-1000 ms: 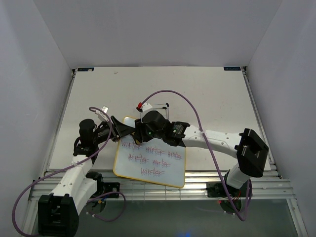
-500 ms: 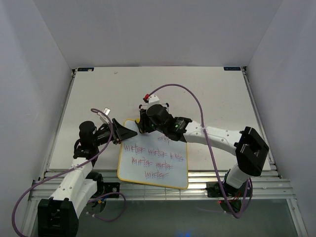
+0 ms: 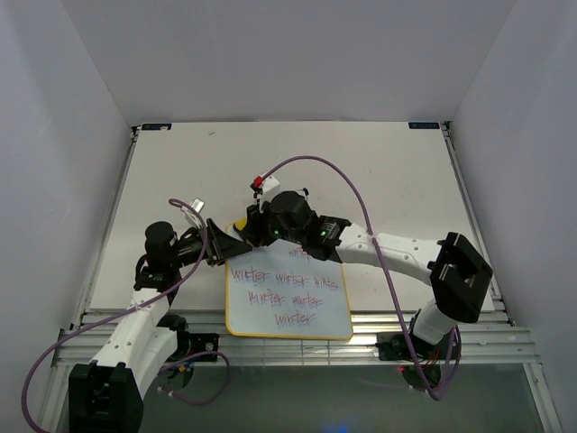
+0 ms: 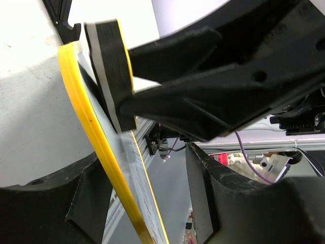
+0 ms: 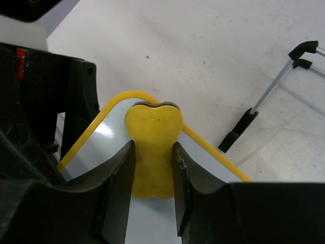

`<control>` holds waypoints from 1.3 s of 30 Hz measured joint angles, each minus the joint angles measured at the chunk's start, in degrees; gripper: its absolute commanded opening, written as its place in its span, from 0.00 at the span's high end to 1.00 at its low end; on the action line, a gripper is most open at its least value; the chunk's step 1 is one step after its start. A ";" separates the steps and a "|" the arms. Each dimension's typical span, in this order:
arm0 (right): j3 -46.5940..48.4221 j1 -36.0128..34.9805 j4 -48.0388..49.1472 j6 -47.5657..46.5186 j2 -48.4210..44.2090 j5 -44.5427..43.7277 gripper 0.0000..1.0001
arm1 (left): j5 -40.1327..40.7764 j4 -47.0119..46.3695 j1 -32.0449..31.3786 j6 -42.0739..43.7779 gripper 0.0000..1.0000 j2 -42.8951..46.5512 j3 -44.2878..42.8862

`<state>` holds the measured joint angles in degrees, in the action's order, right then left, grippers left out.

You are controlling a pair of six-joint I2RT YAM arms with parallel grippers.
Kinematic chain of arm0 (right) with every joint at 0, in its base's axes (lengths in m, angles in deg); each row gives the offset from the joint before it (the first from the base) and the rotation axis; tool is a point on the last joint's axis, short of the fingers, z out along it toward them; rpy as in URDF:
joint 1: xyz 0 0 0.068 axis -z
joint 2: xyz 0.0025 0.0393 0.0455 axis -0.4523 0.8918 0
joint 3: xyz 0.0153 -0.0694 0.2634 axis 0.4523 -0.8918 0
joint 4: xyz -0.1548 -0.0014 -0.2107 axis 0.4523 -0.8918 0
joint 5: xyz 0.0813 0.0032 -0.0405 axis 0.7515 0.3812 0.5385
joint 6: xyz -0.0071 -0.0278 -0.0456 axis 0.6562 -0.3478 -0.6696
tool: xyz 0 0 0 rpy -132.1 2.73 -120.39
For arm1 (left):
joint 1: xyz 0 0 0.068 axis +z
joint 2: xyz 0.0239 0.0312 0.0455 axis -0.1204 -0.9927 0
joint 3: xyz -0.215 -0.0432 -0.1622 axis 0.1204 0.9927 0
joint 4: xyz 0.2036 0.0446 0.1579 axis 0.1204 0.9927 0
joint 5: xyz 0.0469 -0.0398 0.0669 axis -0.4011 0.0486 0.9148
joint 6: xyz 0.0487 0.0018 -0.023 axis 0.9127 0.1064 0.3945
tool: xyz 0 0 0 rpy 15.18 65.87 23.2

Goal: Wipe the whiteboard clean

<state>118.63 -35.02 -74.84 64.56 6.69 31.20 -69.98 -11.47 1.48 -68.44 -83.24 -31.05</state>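
The whiteboard [image 3: 288, 302] slants near the table's front edge, its far edge raised, with rows of purple-red words on it. My right gripper [image 3: 259, 227] is shut on a yellow eraser [image 5: 154, 122] and holds it on the board's far left corner. The board's white face [image 5: 147, 218] shows under the eraser. My left gripper [image 3: 224, 244] is at the board's far left edge. In the left wrist view the yellow frame [image 4: 91, 127] runs between my open jaws [image 4: 147, 198], close to the left finger. The eraser [image 4: 109, 61] shows edge-on just beyond.
The black wire stand [image 3: 293, 192] juts out from behind the board's far edge and also shows in the right wrist view [image 5: 264, 101]. Purple cables loop over both arms. The table's metal front rail [image 3: 379, 317] lies right by the board's near edge.
The whiteboard has slid to the right and a little nearer the front. My right gripper with the eraser has stayed near the board's far left corner. My left gripper followed slightly toward the front.
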 measured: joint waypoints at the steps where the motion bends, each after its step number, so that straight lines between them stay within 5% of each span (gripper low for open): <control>1: 0.00 -0.13 -0.22 0.04 -0.20 0.83 0.80 | -0.04 -0.02 -0.02 -0.09 0.35 0.00 0.00; 17: -1.86 -2.73 -8.33 8.09 -3.96 -1.70 0.82 | -0.13 0.00 -0.17 -0.20 0.35 0.00 0.00; 39: -2.78 -5.66 -15.41 6.36 -6.54 -4.07 0.82 | 0.02 -0.04 -0.42 -0.26 0.35 -0.22 0.11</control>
<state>115.86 -40.68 -90.25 70.92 0.15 27.14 -69.96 -11.52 1.07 -68.70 -83.46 -30.94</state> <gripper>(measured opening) 0.374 0.652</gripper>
